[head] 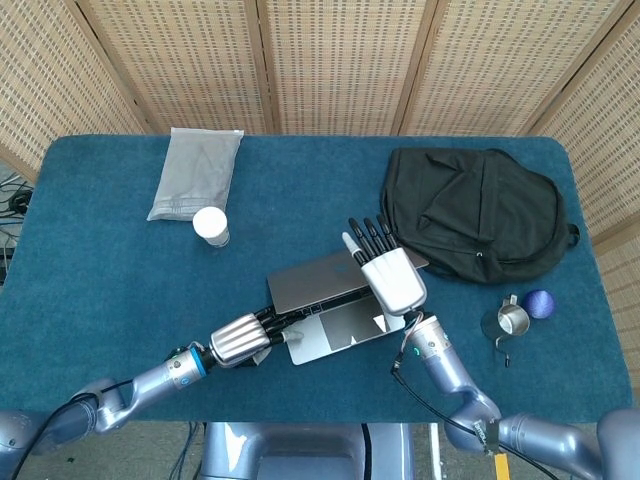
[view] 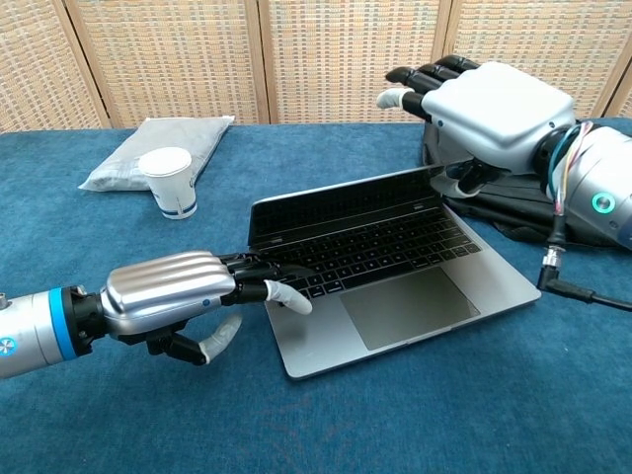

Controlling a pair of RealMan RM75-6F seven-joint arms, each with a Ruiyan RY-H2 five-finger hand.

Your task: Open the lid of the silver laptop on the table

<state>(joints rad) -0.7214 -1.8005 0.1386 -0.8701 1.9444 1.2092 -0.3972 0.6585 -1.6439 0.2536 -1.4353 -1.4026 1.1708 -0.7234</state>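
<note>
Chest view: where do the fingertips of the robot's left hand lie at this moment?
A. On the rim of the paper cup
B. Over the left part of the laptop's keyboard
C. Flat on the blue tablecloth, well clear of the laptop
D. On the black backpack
B: the left hand reaches in from the left, its fingers lying over the left keys of the partly open silver laptop, far from the paper cup.

A table (head: 100, 300) covered in deep teal, carpet-like cloth with rounded corners fills most of the head view. Behind its far edge stands a folding screen (head: 330, 60) of woven, cane-like panels in light wooden frames, the panels set at slight angles to one another. Even, soft light falls across the cloth, casting only faint shadows.
</note>
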